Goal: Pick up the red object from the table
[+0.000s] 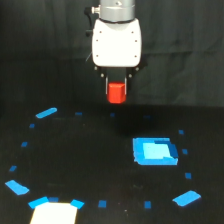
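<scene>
The red object (116,92) is a small bright red-orange block. It hangs between the two dark fingers of my gripper (116,89), under the white gripper body (116,42). The gripper is shut on it and holds it well above the black table (90,160), at the top middle of the exterior view. The block's upper part is visible between the fingers.
A bright blue square patch (154,151) lies on the table, below and toward the exterior view's right of the gripper. Small blue tape marks (46,113) ring the surface. A white rectangle (54,213) sits at the bottom left edge.
</scene>
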Robot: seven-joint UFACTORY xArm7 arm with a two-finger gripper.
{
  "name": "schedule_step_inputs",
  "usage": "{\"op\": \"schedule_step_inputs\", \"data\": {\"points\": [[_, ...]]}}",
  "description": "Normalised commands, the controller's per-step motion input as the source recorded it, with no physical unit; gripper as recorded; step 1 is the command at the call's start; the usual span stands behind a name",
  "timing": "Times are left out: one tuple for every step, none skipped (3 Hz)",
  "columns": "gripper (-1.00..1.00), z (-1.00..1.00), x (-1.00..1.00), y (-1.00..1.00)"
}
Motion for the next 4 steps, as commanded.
{"op": "schedule_step_inputs", "data": {"points": [[-1.0, 0.5, -0.14, 0.02], [-1.0, -0.01, -0.01, 0.14], [-0.99, -0.17, -0.14, 0.01], [-0.81, -0.3, 0.06, 0.06]]}}
